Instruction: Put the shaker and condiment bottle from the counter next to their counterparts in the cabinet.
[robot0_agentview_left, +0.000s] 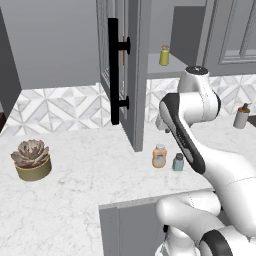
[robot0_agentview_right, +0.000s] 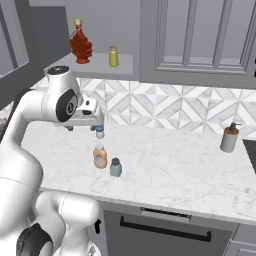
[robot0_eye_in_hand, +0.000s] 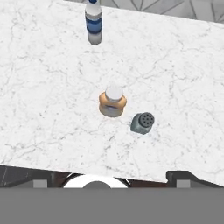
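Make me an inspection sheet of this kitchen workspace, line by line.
Surface: white marble counter, nothing spilled.
Job's things: condiment bottle and shaker stand upright side by side on the counter, apart, not yet moved. The cabinet door is open.
Clutter: potted succulent, pump dispenser, small white and blue bottle.
Pincer: the pincer hangs open above the counter, holding nothing.
Cables: nothing seen.
Surroundings: yellow bottle and red bottle on the cabinet shelf, patterned tile backsplash.
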